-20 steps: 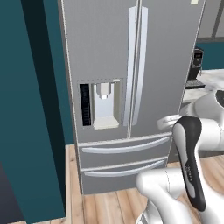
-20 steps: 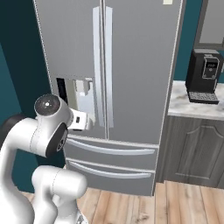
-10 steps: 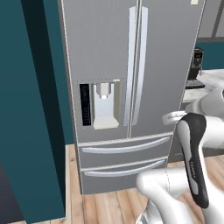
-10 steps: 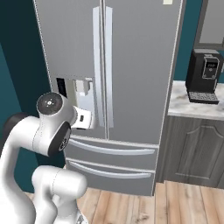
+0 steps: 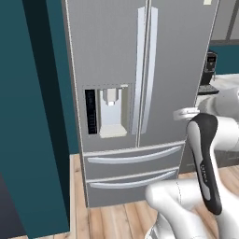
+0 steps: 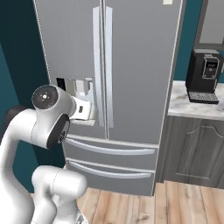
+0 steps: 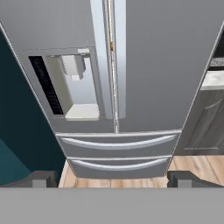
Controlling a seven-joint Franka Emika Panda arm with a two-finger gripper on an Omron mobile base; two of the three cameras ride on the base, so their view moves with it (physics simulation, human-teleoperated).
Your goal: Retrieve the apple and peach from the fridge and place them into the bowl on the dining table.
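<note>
A: Fridge (image 5: pixel 140 70) fills the scene, both upper doors closed. Gripper (image 7: pixel 112 179) held back from it, jaws spread wide, nothing between them. Its two dark fingertips (image 7: pixel 37 179) sit at the bottom of the hand view, aimed at the lower drawers.

B: Apple, peach?

A: Neither can be seen; judged to be behind the shut doors. Bowl and dining table also cannot be located from here.

B: Step in hand?

A: Judged: approach to a door handle. Task barely begun.

B: Risks?

A: The two handles (image 7: pixel 109 57) stand just beside each other at the centre seam. Jaws this wide could straddle both, or catch the wrong door. The dispenser panel (image 5: pixel 106 112) sits just left of the left handle, so drifting left would bump the hand into the recess. Aim is low now; the gripper itself is level with the upper doors, not the drawers. Once a door swings, the arm's elbow (image 6: pixel 48 116), near the fridge front, may be in its path.

B: Counts?

A: One fridge. Two upper doors, two long pale handles. Two lower drawers, one curved pull each. One dispenser panel. One coffee machine (image 6: pixel 204 75) on the marble counter (image 6: pixel 197 103) to the right, over one grey cabinet (image 6: pixel 192 151). One arm, one gripper
</note>
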